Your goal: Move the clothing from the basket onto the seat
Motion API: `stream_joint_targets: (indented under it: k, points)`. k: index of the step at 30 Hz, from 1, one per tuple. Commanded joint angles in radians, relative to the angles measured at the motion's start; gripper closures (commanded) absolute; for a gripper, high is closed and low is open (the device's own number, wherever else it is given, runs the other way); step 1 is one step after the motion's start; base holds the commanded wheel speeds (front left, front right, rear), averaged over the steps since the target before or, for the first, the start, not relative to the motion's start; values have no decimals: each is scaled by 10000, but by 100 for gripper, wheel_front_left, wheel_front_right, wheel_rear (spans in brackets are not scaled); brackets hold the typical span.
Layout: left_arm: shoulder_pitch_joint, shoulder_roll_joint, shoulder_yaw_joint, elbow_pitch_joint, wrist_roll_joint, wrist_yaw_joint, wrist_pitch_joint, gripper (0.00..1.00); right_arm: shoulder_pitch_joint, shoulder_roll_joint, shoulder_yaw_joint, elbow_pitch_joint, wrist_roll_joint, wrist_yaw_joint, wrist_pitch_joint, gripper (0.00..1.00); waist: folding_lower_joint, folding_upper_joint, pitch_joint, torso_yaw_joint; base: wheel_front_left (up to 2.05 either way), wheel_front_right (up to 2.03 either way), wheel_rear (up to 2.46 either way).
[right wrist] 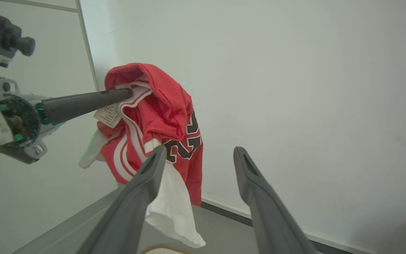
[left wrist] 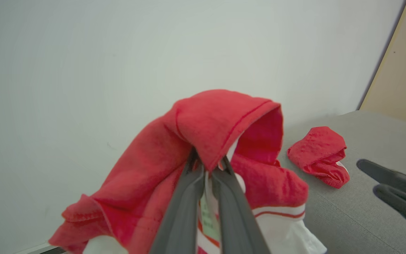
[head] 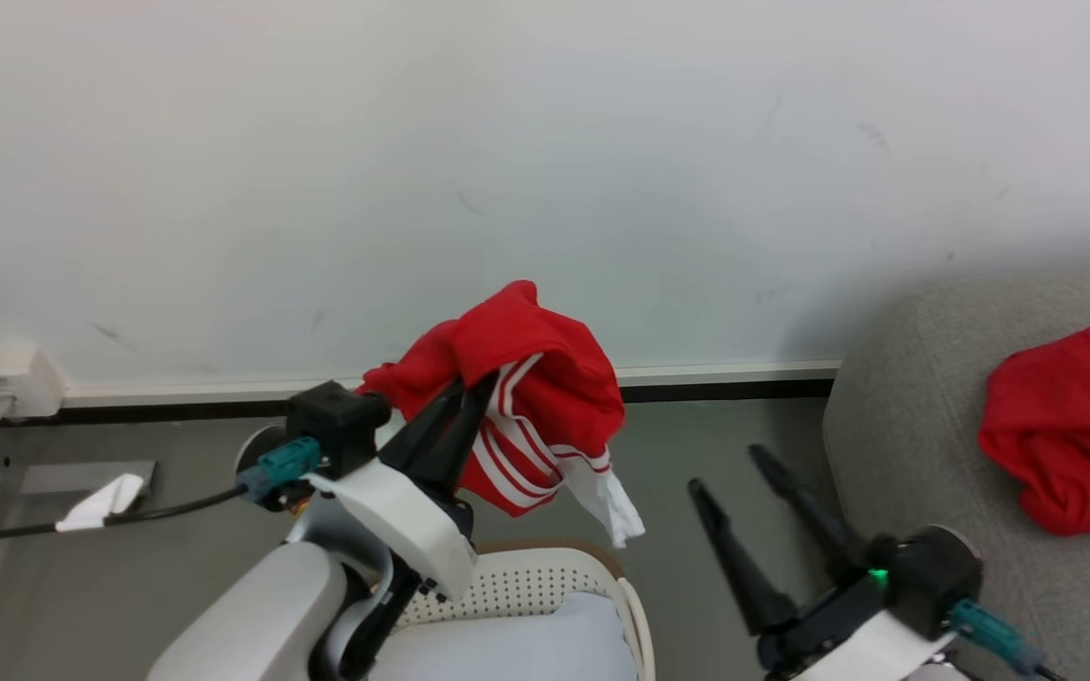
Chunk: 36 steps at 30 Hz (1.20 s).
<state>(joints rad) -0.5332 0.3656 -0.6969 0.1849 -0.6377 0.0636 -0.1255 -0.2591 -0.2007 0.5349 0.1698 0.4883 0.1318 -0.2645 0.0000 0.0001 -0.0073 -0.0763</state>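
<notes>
Dangling garment 1, lying garment 1

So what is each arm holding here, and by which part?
The left gripper, jaws shut, pinches the striped red garment by a bunched fold near its white trim; the rest hangs free. The right gripper, jaws open, holds nothing.

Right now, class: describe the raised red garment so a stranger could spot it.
Find the plain white wall, then the white perforated plastic basket before it. Above the basket a bright red fabric jersey hangs from the left gripper. Unlike the red garment lying on the grey woven seat, it shows white stripes.
</notes>
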Motion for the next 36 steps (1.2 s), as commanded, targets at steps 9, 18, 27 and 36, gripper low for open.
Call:
stream_joint_targets:
  k: [9,18,27,36]
  points:
    - [-266,-503,-564,-136,244,-298,4,100,-1400,288,1576,1752,583,-22,4,0,0,-1,44,722,0,0,0]
    - [-304,-1053,-1340,-339,346,-706,148,100,-2377,354,2650,3579,1457,-22,4,0,0,-1,-86,1679,0,0,0]
    - [-50,-1150,-1734,-455,237,-805,353,100,-2407,373,2807,3640,1755,-22,5,100,0,-1,-201,2193,0,0,0]
    - [35,-1022,-1607,-381,130,-560,321,100,-2091,261,2218,3278,1699,-22,5,100,0,-1,-156,2007,0,0,0]
